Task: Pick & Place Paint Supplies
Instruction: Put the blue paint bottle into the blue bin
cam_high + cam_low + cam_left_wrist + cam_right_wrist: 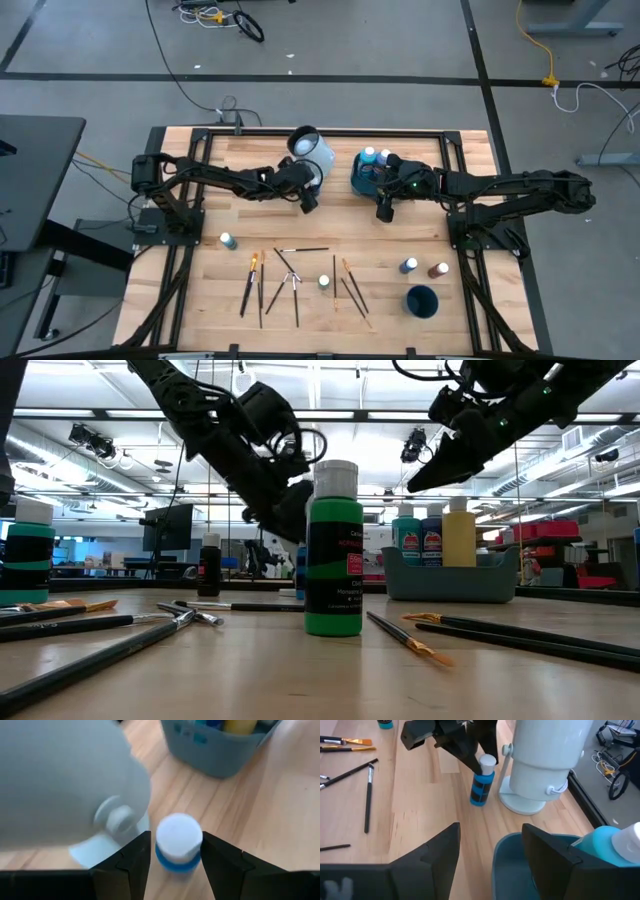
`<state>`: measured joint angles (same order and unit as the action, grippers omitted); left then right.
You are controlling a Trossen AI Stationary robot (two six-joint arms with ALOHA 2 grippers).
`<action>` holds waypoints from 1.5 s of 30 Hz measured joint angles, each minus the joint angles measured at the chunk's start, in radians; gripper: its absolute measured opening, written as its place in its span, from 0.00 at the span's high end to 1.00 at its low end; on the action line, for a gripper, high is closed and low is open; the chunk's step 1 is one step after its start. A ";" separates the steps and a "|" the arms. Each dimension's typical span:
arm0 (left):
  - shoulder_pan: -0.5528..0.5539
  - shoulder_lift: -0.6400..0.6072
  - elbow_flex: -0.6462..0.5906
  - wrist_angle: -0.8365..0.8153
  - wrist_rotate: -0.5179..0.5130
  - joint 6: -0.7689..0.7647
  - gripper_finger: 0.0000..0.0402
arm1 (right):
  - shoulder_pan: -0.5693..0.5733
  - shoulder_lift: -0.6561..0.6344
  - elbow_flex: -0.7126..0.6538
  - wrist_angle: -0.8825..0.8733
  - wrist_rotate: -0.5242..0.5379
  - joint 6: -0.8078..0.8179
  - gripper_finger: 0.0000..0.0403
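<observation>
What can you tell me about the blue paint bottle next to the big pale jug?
The blue paint bottle is small, with a round white cap and a blue body crossed by dark label bands; it looks plastic. It stands upright on the wooden table, close beside the base of the pale jug. The left hand is open, its fingers on either side of the cap; contact cannot be judged.

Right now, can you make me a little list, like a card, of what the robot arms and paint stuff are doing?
left gripper: open, fingers either side of a blue paint bottle beside the white jug
right gripper: open, empty, hovering over the teal tub
tub: already holds some bottles
brushes: lying loose on the table's near half
loose bottles: green one standing among the brushes, others scattered
dark blue cup: standing near the right corner
</observation>
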<state>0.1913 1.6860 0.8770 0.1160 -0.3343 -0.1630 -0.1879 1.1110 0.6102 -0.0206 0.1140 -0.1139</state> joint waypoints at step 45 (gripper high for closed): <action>-0.039 0.107 0.273 0.282 0.149 0.152 0.68 | 0.000 0.000 0.000 -0.004 -0.019 0.027 0.47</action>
<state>0.1518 1.7933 1.1499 0.3982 -0.1855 -0.0114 -0.1879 1.1110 0.6106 -0.0246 0.0950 -0.0869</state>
